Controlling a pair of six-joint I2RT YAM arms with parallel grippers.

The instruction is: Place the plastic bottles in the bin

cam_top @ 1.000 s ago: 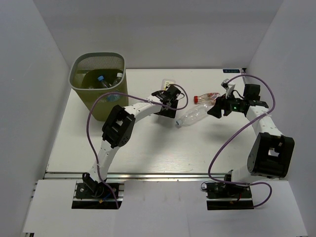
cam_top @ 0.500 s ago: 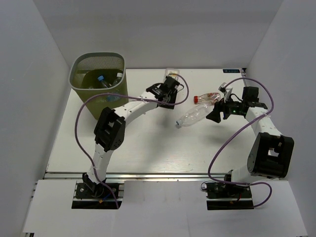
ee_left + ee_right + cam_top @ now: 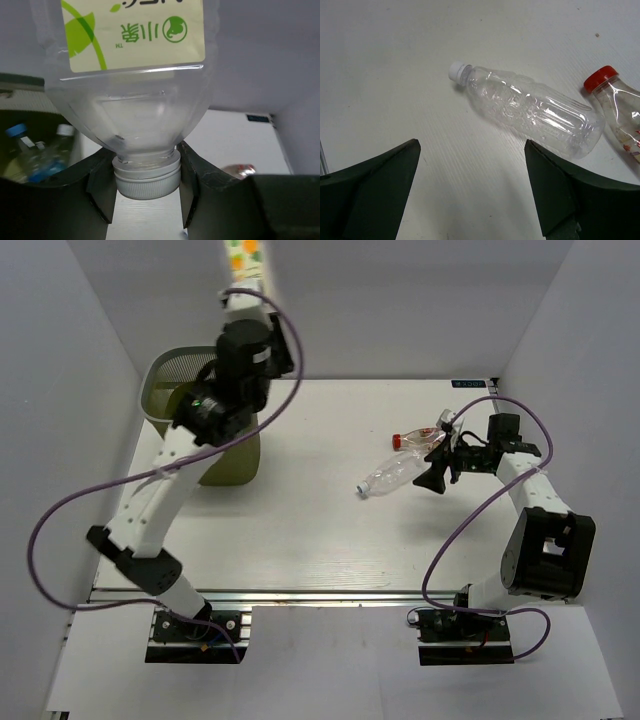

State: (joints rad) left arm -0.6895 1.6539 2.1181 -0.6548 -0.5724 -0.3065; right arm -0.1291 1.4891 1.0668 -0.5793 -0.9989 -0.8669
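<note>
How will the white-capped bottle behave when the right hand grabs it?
Probably very light: the white-capped bottle looks empty. Its thin ribbed wall may buckle under a squeeze. Lying on its side, it could roll if nudged.

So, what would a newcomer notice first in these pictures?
The left gripper, raised high near the olive-green mesh metal bin at the far left, grips a clear plastic bottle with a green-and-orange label by its white-capped neck. At the right, the open right gripper hovers by a clear white-capped plastic bottle lying beside a red-capped one.
</note>
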